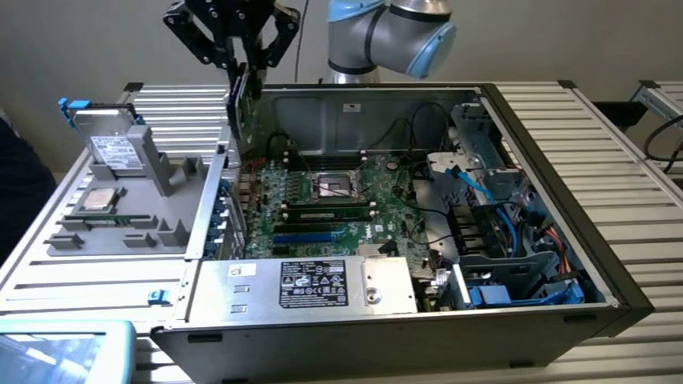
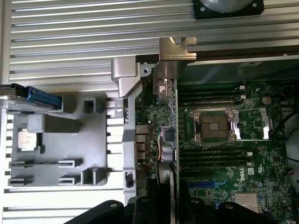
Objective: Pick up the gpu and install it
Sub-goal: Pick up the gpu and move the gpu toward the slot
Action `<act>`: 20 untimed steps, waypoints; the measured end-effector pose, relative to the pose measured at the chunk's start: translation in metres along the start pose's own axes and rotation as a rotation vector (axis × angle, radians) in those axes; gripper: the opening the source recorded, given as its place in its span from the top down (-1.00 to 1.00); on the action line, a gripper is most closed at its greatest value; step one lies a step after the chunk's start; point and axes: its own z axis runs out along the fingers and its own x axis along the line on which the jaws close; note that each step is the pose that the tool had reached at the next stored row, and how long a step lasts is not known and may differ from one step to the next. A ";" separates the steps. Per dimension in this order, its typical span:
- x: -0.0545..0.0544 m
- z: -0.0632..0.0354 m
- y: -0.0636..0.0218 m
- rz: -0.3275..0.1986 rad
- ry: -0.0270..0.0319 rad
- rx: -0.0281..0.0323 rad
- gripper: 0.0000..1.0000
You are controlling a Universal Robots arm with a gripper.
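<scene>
Clenched on the gpu [image 1: 243, 108], by its upper end, in the gripper [image 1: 239, 62] at top left-of-centre of the exterior view. Hangs straight down from the jaws, edge-on, long axis near upright there. Runs in the wrist view as a thin line out to the silvery bracket [image 2: 176, 49]. Poised above the open case [image 1: 427, 332], over the motherboard [image 1: 320, 200] strip by the exterior view's left wall; judged not yet seated. Well apart from the grey tray [image 1: 101, 228] at middle left.
</scene>
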 end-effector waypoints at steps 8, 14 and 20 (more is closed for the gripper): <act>-0.036 0.0018 0.0022 0.000 0.0000 0.0007 0.44; -0.064 0.0054 0.0037 0.000 0.0000 0.0007 0.44; -0.091 0.0111 0.0049 0.000 0.0000 0.0008 0.44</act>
